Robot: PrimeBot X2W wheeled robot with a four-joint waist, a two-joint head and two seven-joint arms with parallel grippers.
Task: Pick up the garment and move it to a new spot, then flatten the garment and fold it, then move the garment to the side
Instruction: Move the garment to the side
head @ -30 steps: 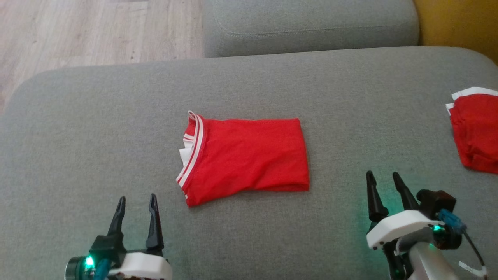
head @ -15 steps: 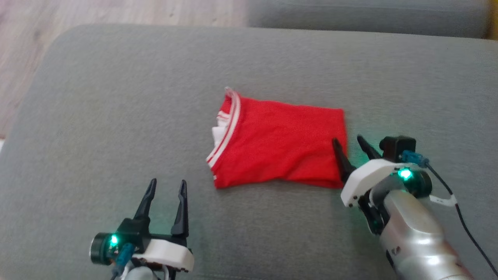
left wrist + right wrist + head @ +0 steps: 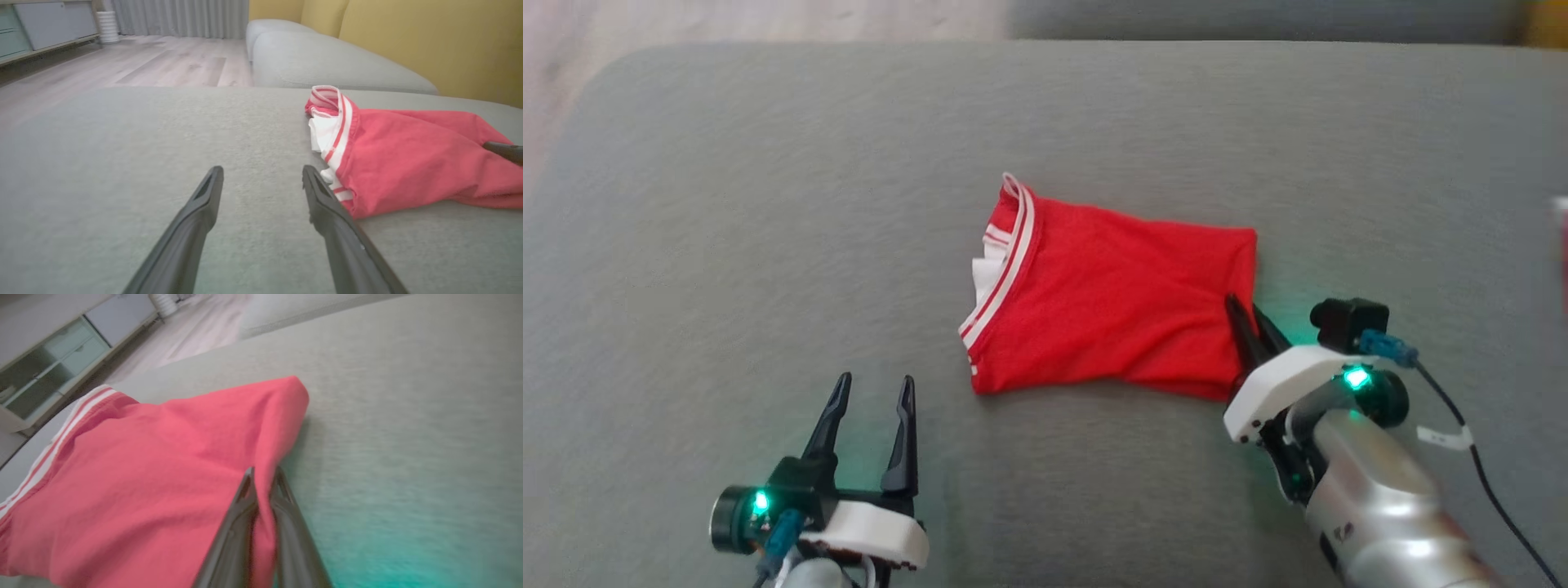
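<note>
The folded red garment (image 3: 1107, 306) with a white-striped band lies in the middle of the grey cushion (image 3: 768, 204). My right gripper (image 3: 1245, 314) is at its right edge, shut on the red fabric. In the right wrist view the two fingers (image 3: 261, 486) pinch a fold of the garment (image 3: 163, 469). My left gripper (image 3: 870, 392) is held open just above the cushion, below and left of the garment, touching nothing. Its fingers (image 3: 261, 179) frame bare cushion, with the garment (image 3: 408, 151) to their right.
A second red cloth (image 3: 1561, 245) peeks in at the right edge. A further grey cushion (image 3: 327, 65) and a yellow backrest (image 3: 429, 41) lie behind. Wooden floor (image 3: 572, 33) runs past the cushion's left end.
The camera has shifted. My right gripper moved in from the lower right to the garment's right edge and shut on the fabric. The left gripper has stayed open.
</note>
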